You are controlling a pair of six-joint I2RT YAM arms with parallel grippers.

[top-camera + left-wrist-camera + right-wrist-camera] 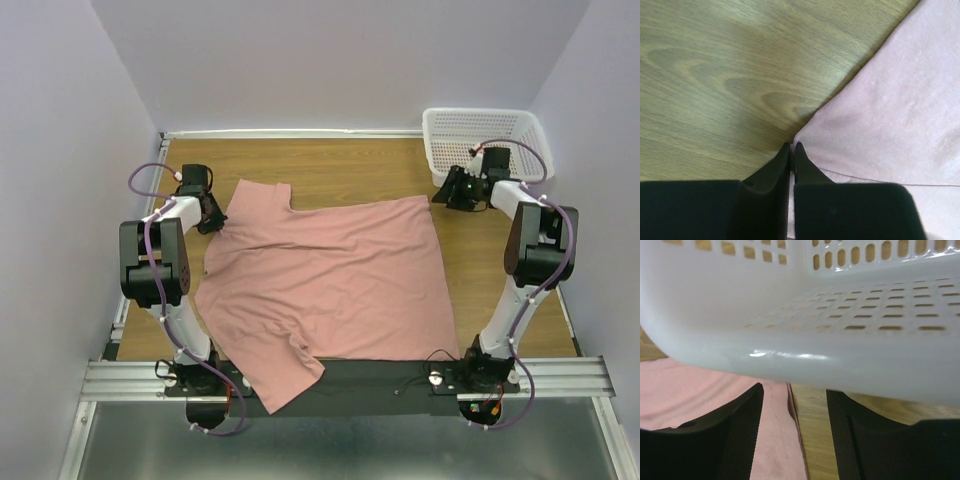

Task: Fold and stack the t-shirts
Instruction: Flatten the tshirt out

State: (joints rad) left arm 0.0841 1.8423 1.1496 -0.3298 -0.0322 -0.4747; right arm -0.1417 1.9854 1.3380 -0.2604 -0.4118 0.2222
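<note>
A dusty pink t-shirt (330, 280) lies spread over the wooden table, one sleeve hanging off the near edge. My left gripper (213, 222) sits at the shirt's far left corner. In the left wrist view that gripper (792, 146) is shut on a thin fold of the t-shirt (890, 110) edge, low over the wood. My right gripper (447, 192) hovers at the shirt's far right corner beside the basket. In the right wrist view it (792, 390) stands open, with the hem of the t-shirt (690, 390) lying on the table beneath the gap, not pinched.
A white mesh basket (480, 112) stands at the far right corner; its wall (790, 315) fills the view just ahead of my right fingers. Bare wood (715, 75) lies left of the shirt. Walls close in on both sides and the back.
</note>
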